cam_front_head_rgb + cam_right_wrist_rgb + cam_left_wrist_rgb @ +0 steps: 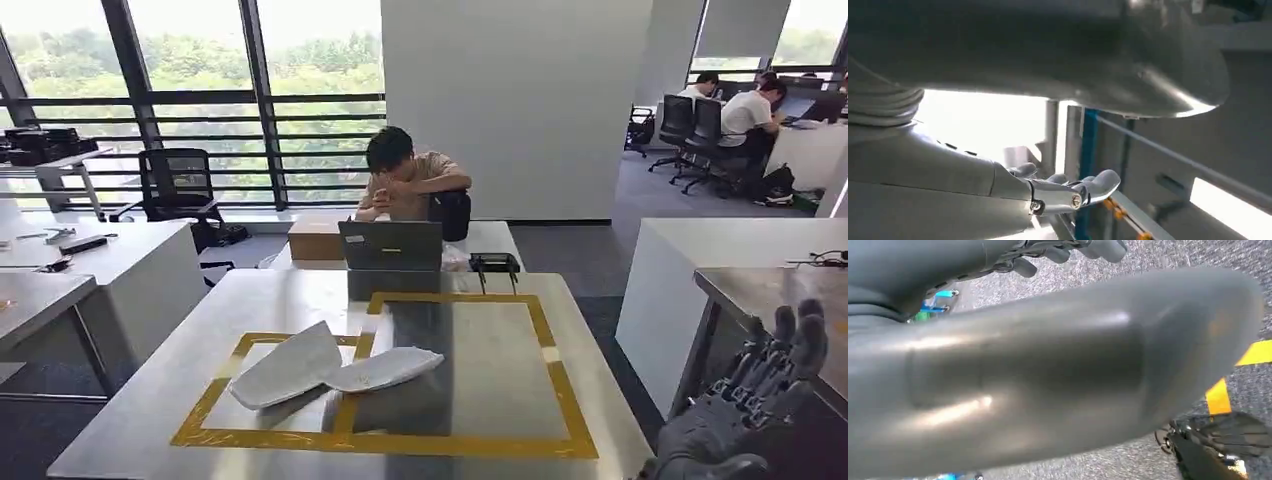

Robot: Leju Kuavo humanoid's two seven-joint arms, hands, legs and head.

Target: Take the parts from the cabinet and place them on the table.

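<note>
- Two pale, flat parts on the tabletop [500, 370] already: a larger part [288, 364] and a slimmer part [385, 368], edges touching or overlapping, the larger mostly within the left bay of the yellow tape outline [562, 395], the slimmer reaching across the dividing tape into the right bay.
- Judged from that: at least two deliveries done, neatly inside the marked zone; the wider right bay mostly bare, with plenty of room for more.
- Right hand [760, 400] raised just off the tabletop's near right corner, fingers spread and pointing up, nothing between them, so free for the next pick.
- Left hand [1068, 251] in the left wrist view with fingers curled beside a large smooth grey shape [1048, 375] over the carpeted floor; cannot tell whether that shape is a part in its grasp or something else close to the lens, so cannot tell the state of that hand.
- Blue upright frame [1089, 150] past the thumb in the right wrist view; possibly the cabinet, though too blurred to say, and its stock of parts unknown.
- Remaining, as a judgement: fetch whatever parts are left and set them down in the taped zone, clear of the two lying there.
- Worth care: a laptop [390, 245] at the tabletop's far edge and a person [410, 180] seated just behind it, both near the outline's far side.
</note>
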